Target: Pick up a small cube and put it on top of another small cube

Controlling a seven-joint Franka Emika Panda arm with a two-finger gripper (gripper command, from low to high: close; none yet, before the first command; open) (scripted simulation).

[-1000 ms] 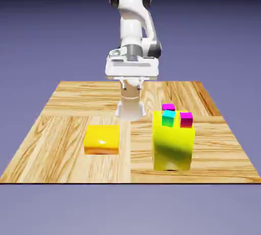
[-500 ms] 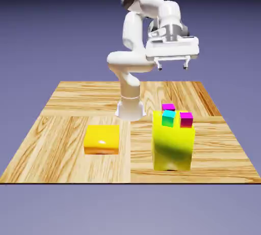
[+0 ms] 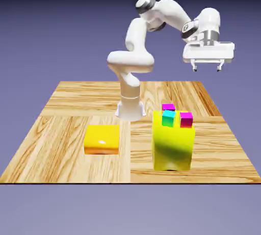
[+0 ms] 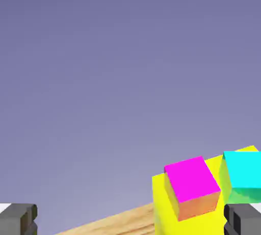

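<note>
While the arm reaches high toward the exterior view's right, gripper (image 3: 207,68) hangs well above the table (image 3: 61,127), fingers spread wide, nothing between them. Hand view: both grey fingertips (image 4: 18,218) at bottom corners, far apart, empty gap.

Tall yellow block (image 3: 173,147) stands on table, right of centre. On its top: cyan cube (image 3: 168,119) at front-left, magenta cube (image 3: 186,120) at front-right, 2nd magenta cube (image 3: 168,107) behind the cyan one. None stacked on another. Gripper is up and to the right of them, well apart.

Low yellow-orange block (image 3: 102,138) lies flat on table, left of tall block, separate from it.
</note>
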